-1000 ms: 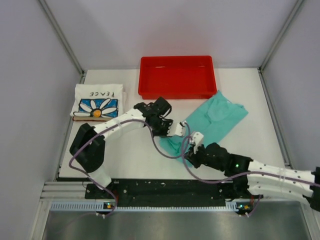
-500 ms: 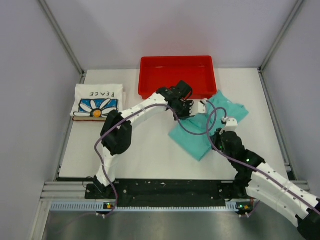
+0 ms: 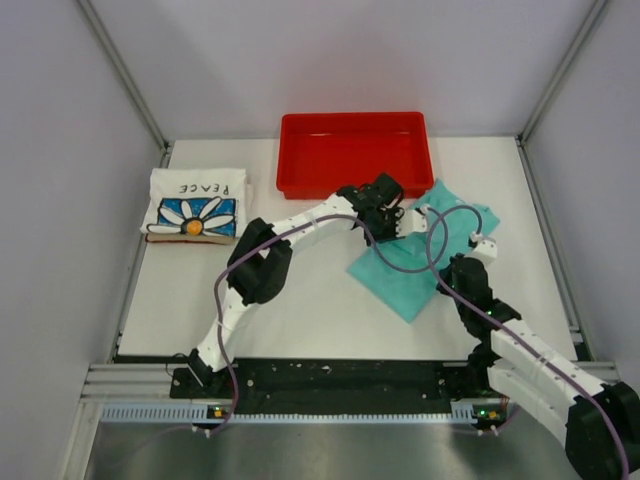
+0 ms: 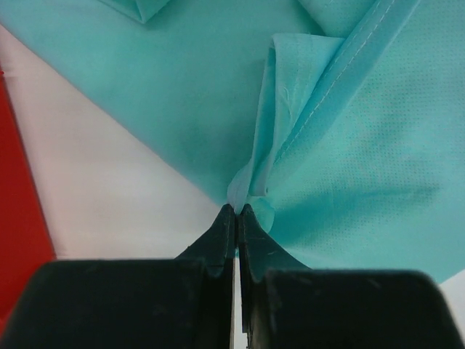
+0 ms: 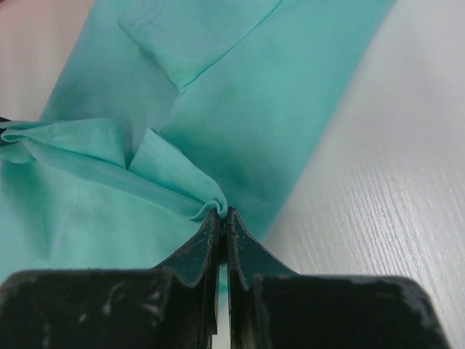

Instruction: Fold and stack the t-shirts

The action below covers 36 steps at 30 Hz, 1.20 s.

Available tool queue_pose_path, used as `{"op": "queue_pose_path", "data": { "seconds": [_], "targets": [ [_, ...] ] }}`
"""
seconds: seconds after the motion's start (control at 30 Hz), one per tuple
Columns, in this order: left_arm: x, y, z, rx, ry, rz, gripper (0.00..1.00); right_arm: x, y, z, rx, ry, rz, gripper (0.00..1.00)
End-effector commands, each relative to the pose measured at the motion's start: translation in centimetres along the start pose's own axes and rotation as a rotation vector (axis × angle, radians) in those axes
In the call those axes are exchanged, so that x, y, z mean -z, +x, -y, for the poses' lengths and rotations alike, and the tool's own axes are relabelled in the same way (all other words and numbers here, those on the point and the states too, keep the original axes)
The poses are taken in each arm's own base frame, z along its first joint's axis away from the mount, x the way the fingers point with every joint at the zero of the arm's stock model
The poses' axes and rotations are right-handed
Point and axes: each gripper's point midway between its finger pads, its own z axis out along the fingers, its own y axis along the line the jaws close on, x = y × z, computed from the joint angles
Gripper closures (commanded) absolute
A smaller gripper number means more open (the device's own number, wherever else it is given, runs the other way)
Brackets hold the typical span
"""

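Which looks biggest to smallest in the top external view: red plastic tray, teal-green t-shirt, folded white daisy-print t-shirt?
1. red plastic tray
2. teal-green t-shirt; part of it is hidden, so its margin over the next is unsure
3. folded white daisy-print t-shirt

White arms (image 3: 310, 213) with black joints (image 3: 262, 270), purple cables (image 3: 392, 267), black grippers (image 4: 237, 212)

L arm (image 3: 300, 218) stretched far fwd & across toward R side, elbow bent. L gripper (image 4: 237, 211) pinched tight on teal shirt (image 4: 363, 145) fold. R arm (image 3: 520, 345) reaches fwd; R gripper (image 5: 223, 214) likewise clamped on fold.
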Motion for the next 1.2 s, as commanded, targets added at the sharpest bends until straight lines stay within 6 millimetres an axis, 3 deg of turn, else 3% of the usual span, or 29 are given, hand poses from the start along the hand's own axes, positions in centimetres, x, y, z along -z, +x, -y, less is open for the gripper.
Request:
{"op": "queue_pose_path", "data": {
  "seconds": [0.0,0.2,0.33,0.4,0.5,0.57,0.63,0.7,0.77,0.87,0.93,1.03,1.17],
  "targets": [
    [-0.1,-1.7,-2.2,-0.014,-0.099,0.028,1.00,-0.8,-2.2,-0.7,-0.044,-0.016,0.066,1.00],
    [-0.6,-1.9,-4.2,-0.012,-0.215,0.015,0.90,-1.7,-1.9,1.4,-0.167,0.044,0.066,1.00],
    [0.3,-3.1,-7.4,0.008,-0.391,0.039,0.64,-2.2,-2.0,2.0,-0.203,0.055,0.074,1.00],
    [1.4,-3.7,-9.5,0.018,-0.494,0.042,0.49,-2.5,-2.3,3.0,-0.242,0.111,0.067,0.78],
    [3.9,-4.9,-13.0,0.015,-0.652,0.034,0.34,-2.9,-2.5,4.0,-0.288,0.139,0.040,0.73],
    [5.0,-5.0,-14.0,0.026,-0.683,0.025,0.32,-2.6,-3.7,4.1,-0.294,0.143,0.049,0.66],
    [5.7,-5.1,-12.7,0.043,-0.586,0.043,0.33,-1.8,-5.7,3.2,-0.231,0.099,0.081,0.59],
    [6.1,-5.2,-7.9,0.016,-0.332,0.100,0.38,-0.6,-7.6,1.0,-0.116,-0.022,0.092,0.54],
    [8.1,-5.4,-2.8,-0.089,-0.147,0.167,0.42,1.2,-9.0,-2.2,0.043,-0.204,0.080,0.49],
    [10.3,-4.0,3.3,-0.326,-0.005,0.266,0.41,4.1,-9.8,-5.2,0.310,-0.405,0.081,0.44],
    [9.4,-1.5,6.5,-0.441,0.074,0.273,0.37,6.0,-10.7,-6.1,0.515,-0.489,0.145,0.42],
    [7.4,1.0,8.3,-0.541,0.164,0.237,0.35,6.8,-9.0,-5.5,0.815,-0.545,0.118,0.41],
    [4.9,2.1,7.7,-0.550,0.145,0.188,0.33,6.7,-5.0,-4.3,1.044,-0.547,0.011,0.41]
  ]
}}
